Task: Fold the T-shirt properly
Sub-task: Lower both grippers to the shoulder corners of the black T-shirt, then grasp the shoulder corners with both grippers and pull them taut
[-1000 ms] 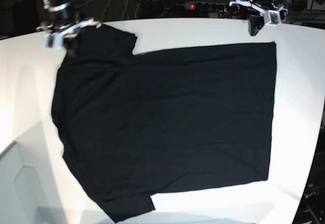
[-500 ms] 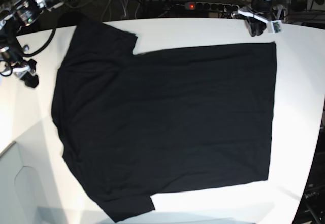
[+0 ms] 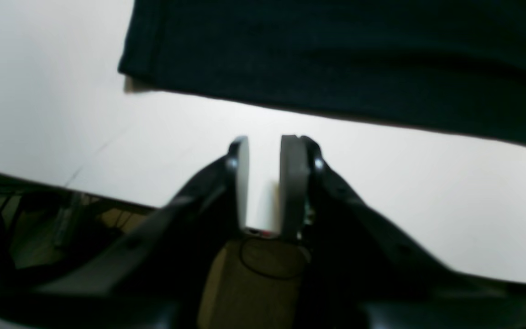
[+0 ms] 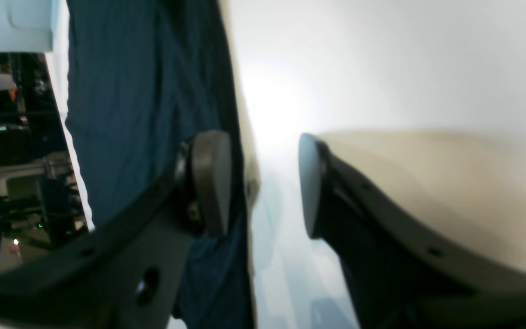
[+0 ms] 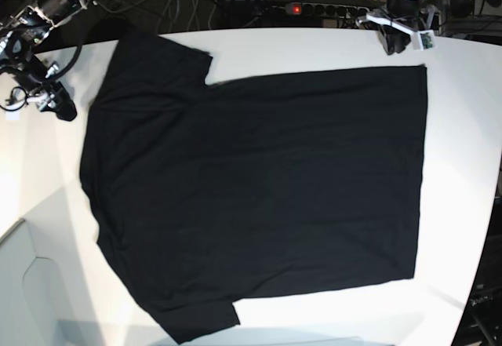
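A: Plainly, the T-shirt (image 5: 259, 193) is laid out flat on the white table (image 5: 329, 48), unfolded, with its straight hem toward the right of the base view and its sleeves toward the left, one at the far edge and one at the near edge.

B: And the left gripper (image 3: 264, 142)?

A: It is seen over bare table just beside the hem corner of the shirt (image 3: 336, 55), apart from the cloth. A narrow gap is kept between the two pale pads (image 3: 292, 183); nothing is caught there. In the base view it (image 5: 394, 42) is found at the table's far edge, close to the shirt's far right corner.

B: What is shown of the right gripper (image 4: 263, 180)?

A: Its jaws are spread clearly apart, and white table and a strip of the shirt's edge are seen through the gap. One finger (image 4: 210, 183) is set in front of the dark fabric (image 4: 130, 114); contact with the cloth cannot be told. No fabric is held. In the base view it (image 5: 61, 104) is placed at the left, near the shoulder edge of the shirt.

B: Anything else noted?

A: Cables (image 5: 172, 5) are seen behind the table.
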Motion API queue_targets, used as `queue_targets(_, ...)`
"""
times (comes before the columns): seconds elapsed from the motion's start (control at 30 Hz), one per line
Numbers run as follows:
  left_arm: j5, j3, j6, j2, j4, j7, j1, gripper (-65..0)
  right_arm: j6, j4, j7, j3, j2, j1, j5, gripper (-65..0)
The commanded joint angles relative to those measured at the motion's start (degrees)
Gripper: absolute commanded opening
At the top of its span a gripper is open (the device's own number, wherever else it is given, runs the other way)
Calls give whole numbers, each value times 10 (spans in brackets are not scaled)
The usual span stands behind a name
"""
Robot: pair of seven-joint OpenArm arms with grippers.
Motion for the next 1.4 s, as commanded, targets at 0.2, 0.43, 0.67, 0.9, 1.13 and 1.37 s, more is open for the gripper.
queue_targets(0.2,-1,0,-1,-3,8,-14,7,-530,13,4,-13,-56,-20,-14,-30,-393)
queue_targets(0.43,-1,0,-1,-2,10,-14,8,-530,13,4,4,-101,-26,-37,-30,-396)
queue_targets(0.67,-31,-6,-1,-6,39,-13,6,-529,13,2,34,-198,-23,-53,-31,-650)
queue_targets(0.9,-321,-158,-3,-60,49,187,-67,-374,13,3,35,-226,-26,-48,-32,-650)
queue_targets(1.13,-434,-351,-164,-60,-224,481,-239,-282,13,3,41,-227,-24,-48,-33,-650)
queue_targets(1.37,-321,-360,-216,-40,-309,524,-293,-282,13,2,51,-227,-23,-52,-33,-650)
